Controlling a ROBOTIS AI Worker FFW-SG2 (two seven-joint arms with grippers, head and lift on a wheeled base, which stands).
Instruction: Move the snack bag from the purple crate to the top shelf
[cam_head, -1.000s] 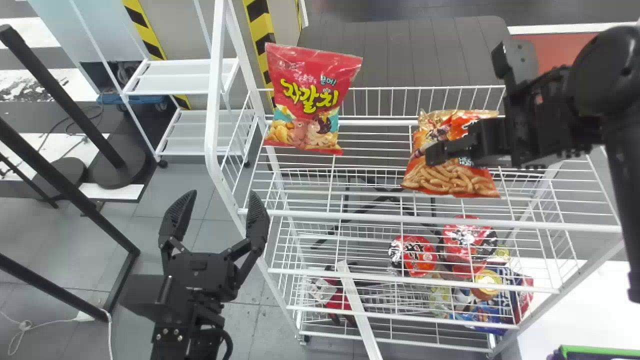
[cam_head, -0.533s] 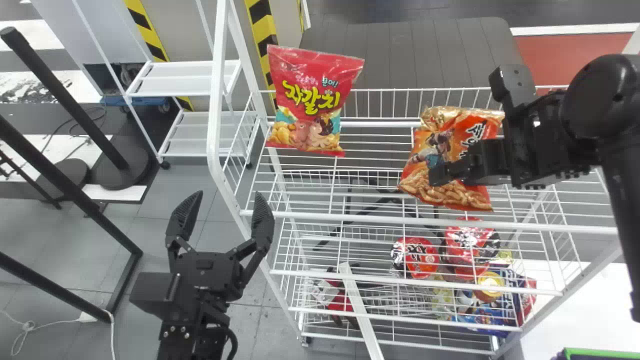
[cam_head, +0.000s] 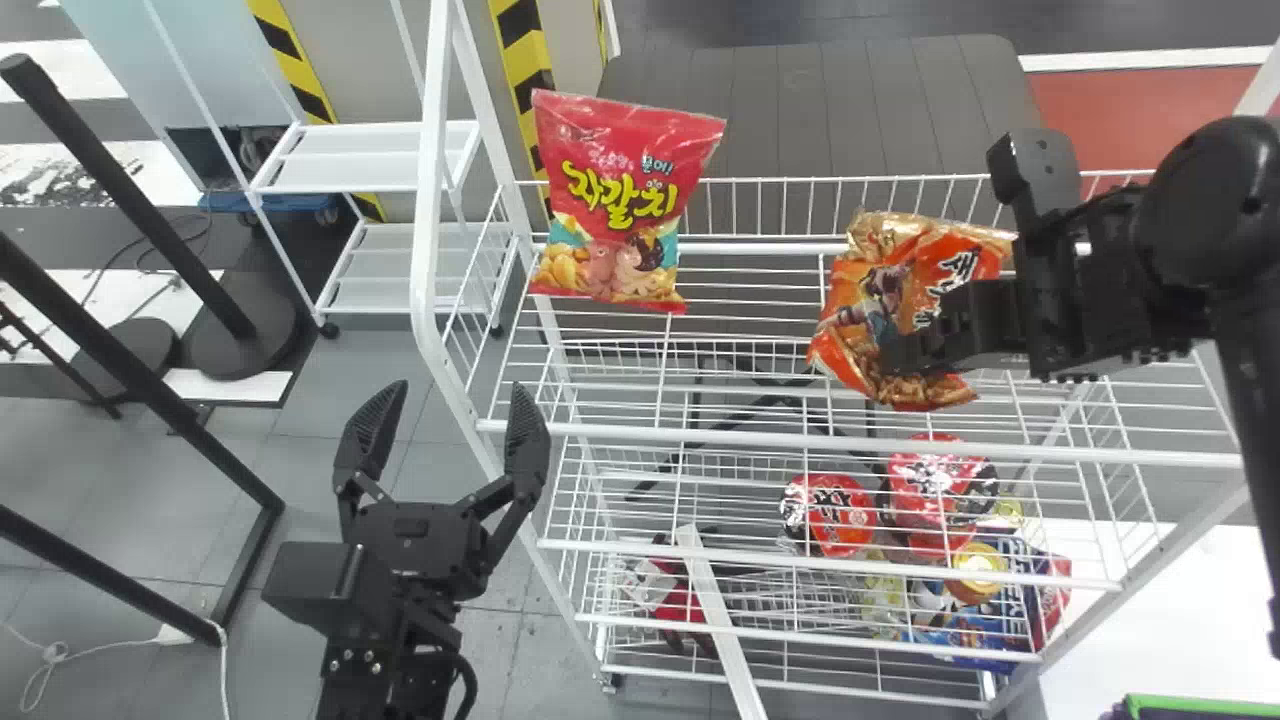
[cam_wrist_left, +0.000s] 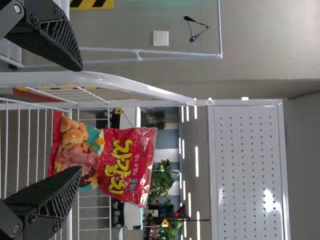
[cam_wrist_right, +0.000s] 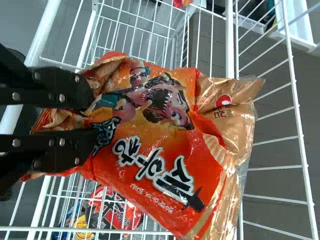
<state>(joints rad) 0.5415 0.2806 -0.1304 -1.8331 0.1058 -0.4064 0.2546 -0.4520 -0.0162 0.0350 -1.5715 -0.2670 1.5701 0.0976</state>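
Observation:
Over the right part of the wire top shelf (cam_head: 740, 432), my right gripper (cam_head: 915, 352) is shut on the lower part of the orange snack bag (cam_head: 880, 300). The right wrist view shows the bag (cam_wrist_right: 160, 120) crumpled between the fingers of my right gripper (cam_wrist_right: 87, 112), its gold end away from them. My left gripper (cam_head: 440, 420) is parked open and empty, left of the rack. Its spread fingers also show in the left wrist view, where the left gripper (cam_wrist_left: 80, 117) has the rack's frame beyond it.
A red snack bag (cam_head: 625, 200) stands upright at the top shelf's left end. Lower tiers hold red-lidded cups (cam_head: 830, 512) and other packs. Black posts (cam_head: 120, 180) stand on the left; a green-rimmed crate (cam_head: 1200, 705) shows at the lower right.
The orange bag and my right gripper first came down and toward the robot, then shifted slightly right. The bag has turned and its lower end has folded. My left gripper has hardly moved.

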